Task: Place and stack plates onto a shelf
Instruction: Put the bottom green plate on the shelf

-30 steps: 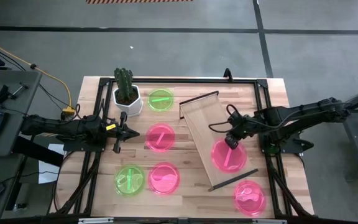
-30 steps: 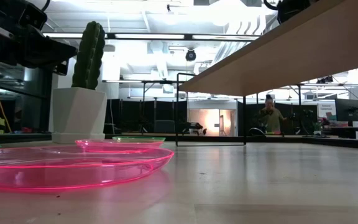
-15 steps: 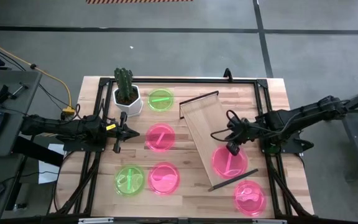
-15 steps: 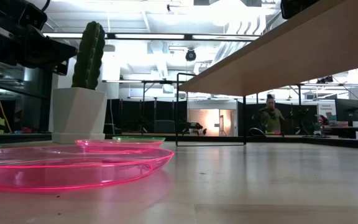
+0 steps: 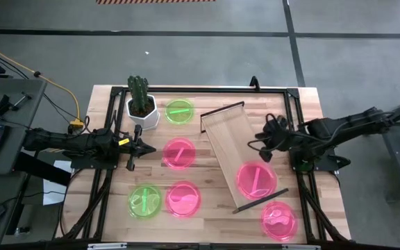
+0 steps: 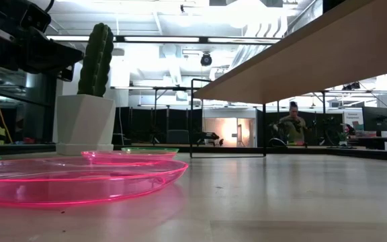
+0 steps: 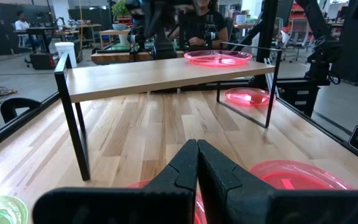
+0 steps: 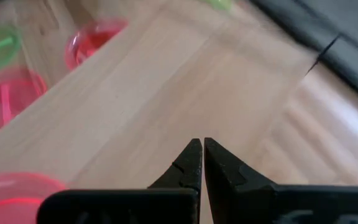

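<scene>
- One pink plate (image 5: 255, 178) resting on shelf (image 5: 236, 139) near its front rail.
- Hovering over shelf's right edge: right gripper (image 5: 264, 148), jaws closed, empty.
- Idling near table's left edge: left gripper (image 5: 132, 148), jaws closed.
- Risking plate sliding off if shelf gets nudged.

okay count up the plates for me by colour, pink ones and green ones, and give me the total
Pink plates: 4, one on the shelf at, three on the table at.
Green plates: 2, at and.
Total: 6 plates.
</scene>
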{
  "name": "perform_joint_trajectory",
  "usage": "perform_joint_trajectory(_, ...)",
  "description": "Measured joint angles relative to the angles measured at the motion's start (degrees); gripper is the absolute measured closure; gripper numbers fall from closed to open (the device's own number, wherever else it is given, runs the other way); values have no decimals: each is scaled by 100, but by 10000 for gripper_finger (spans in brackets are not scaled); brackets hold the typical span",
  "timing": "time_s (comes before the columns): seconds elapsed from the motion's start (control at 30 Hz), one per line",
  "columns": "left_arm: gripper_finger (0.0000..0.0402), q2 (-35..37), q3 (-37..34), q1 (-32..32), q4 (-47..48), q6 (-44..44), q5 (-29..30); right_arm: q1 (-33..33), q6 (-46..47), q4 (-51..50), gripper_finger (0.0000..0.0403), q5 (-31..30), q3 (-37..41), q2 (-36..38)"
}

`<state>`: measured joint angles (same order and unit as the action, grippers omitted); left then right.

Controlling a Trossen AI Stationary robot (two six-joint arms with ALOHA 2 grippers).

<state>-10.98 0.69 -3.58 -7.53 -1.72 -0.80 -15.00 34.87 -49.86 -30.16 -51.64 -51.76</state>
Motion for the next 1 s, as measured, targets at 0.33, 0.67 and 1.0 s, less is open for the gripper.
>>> perform_joint_trajectory(0.33,401,1,0,0,0,-1,0,-7,-661,1328,403,-154,726,622)
perform_joint_trajectory(0.67,401,0,0,1,-3,-87,9,577,-2464,4006,403,789,2141,1704)
perform_joint_trajectory(1.0,401,0,4,7,-1063,604,417,1340,-3336,4197,403,726,2184,2384)
